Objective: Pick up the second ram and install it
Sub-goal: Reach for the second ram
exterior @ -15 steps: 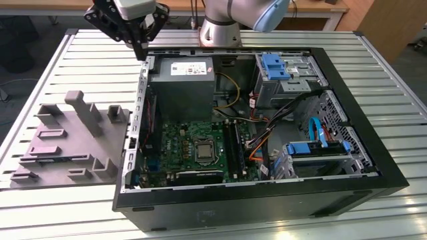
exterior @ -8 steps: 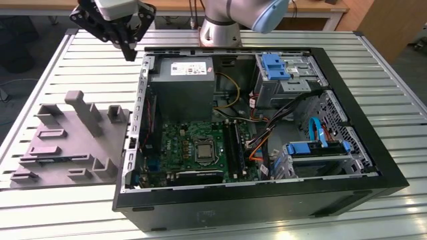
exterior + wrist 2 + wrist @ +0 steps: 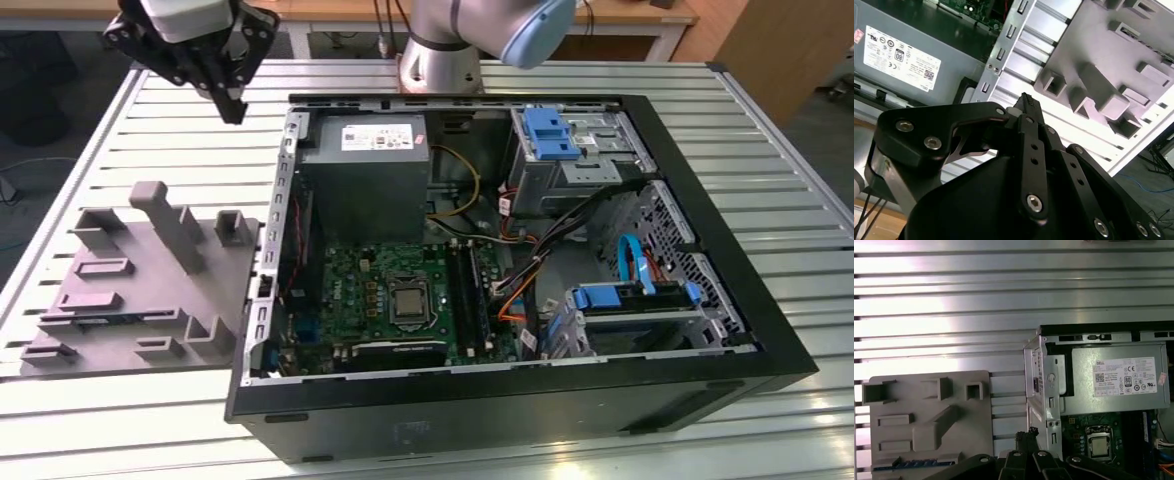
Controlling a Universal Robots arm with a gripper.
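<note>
Partly hidden, slim blue ram (image 3: 914, 462), grey holder (image 3: 979, 430)

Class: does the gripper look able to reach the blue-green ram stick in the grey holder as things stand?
Probably yes: the gripper hangs over the table near the grey holder, and the ram lies uncovered along the holder's edge.
</note>
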